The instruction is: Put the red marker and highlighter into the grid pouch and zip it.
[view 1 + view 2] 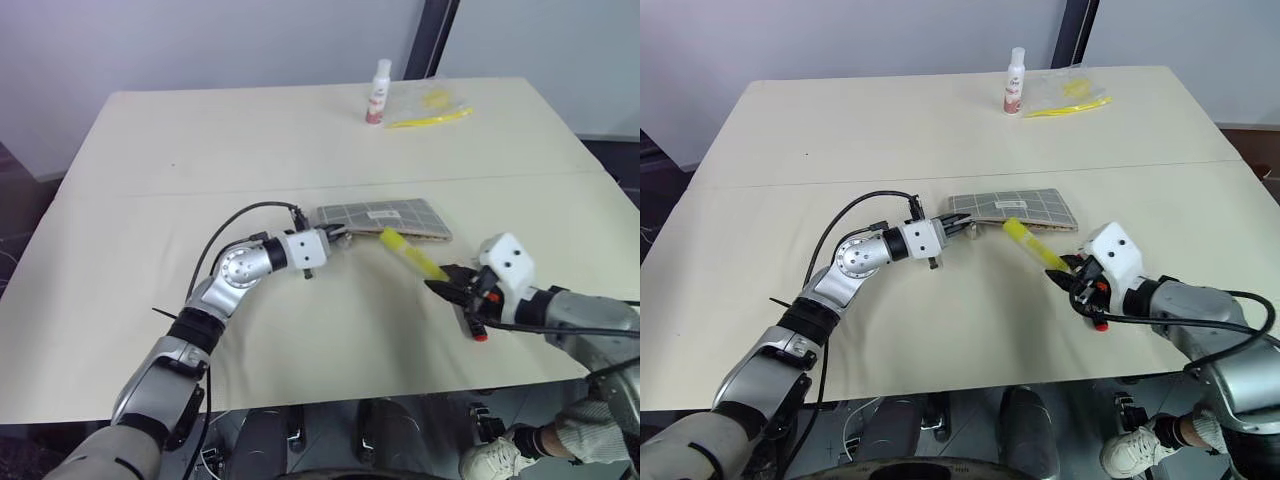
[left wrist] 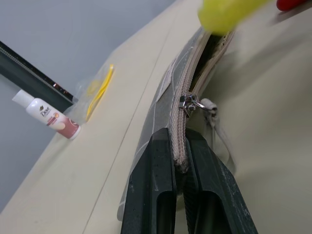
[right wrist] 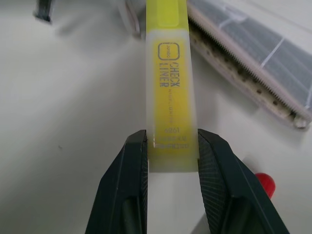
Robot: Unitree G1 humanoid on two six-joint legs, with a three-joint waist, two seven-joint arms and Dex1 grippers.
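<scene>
Nearest the camera, the right gripper point(image 1: 447, 287) pinches the short, chunky, bright yellow highlighter point(image 3: 171, 87) by its rear end between two black fingers point(image 3: 127, 185), holding it off the counter point(image 1: 330, 340). Its far end points at the open edge of the flat grey fabric grid pouch point(image 1: 385, 217) with white grid lines and a small white label, and reaches just beside that edge. Under the right wrist, a small red piece point(image 1: 481, 337) shows, which may be the end of the red marker; the rest of it is hidden and I cannot tell more.

Across from it, the left gripper point(image 2: 179, 163) has its fingers pressed together on the end of the pouch's zipper edge, with the metal zipper pull point(image 2: 188, 103) just beyond the fingertips. Past the pull, the zipper teeth stand apart and the pouch mouth gapes.

Well apart, at the far side of the pale beige counter, a small white bottle with a pink label point(image 1: 378, 92) stands upright, next to a clear plastic bag holding thin yellow items point(image 1: 430, 107).
</scene>
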